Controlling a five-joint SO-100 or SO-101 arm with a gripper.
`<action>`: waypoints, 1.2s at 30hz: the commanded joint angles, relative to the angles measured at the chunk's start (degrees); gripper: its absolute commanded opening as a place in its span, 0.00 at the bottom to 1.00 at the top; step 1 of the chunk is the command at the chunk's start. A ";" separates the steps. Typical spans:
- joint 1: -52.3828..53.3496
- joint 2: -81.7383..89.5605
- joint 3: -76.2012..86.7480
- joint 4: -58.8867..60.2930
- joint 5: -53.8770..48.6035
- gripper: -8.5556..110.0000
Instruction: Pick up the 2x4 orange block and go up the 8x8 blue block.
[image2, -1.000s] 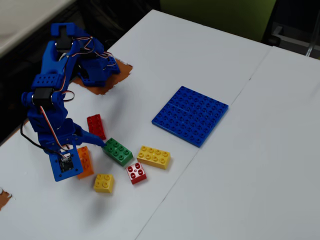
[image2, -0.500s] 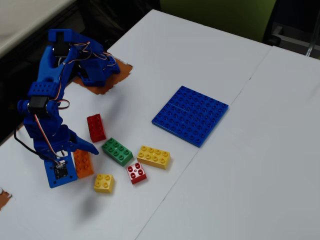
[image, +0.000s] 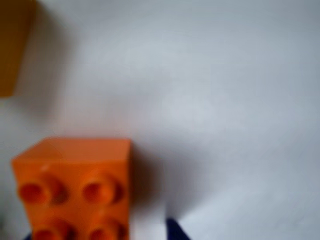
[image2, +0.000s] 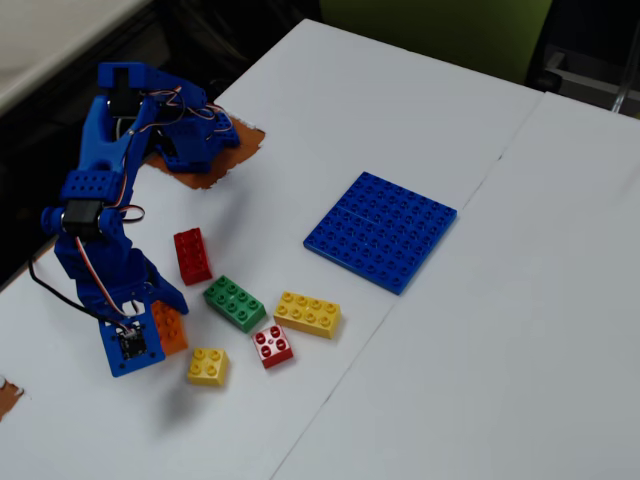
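Hovering over the 2x4 orange block (image2: 171, 327); its long axis runs toward my gripper (image2: 150, 312). Fingers partly open, nothing visibly held.

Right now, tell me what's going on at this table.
The blue arm's gripper is down over the orange block at the left of the fixed view; the wrist view shows its studs up close. It is not gripped yet. The blue plate lies bare, away to the right, with other bricks between.
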 joint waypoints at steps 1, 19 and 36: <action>-1.05 2.55 -2.72 1.32 0.35 0.28; -3.08 4.83 -2.72 2.81 -1.32 0.14; -8.26 35.24 -10.28 26.63 -7.56 0.13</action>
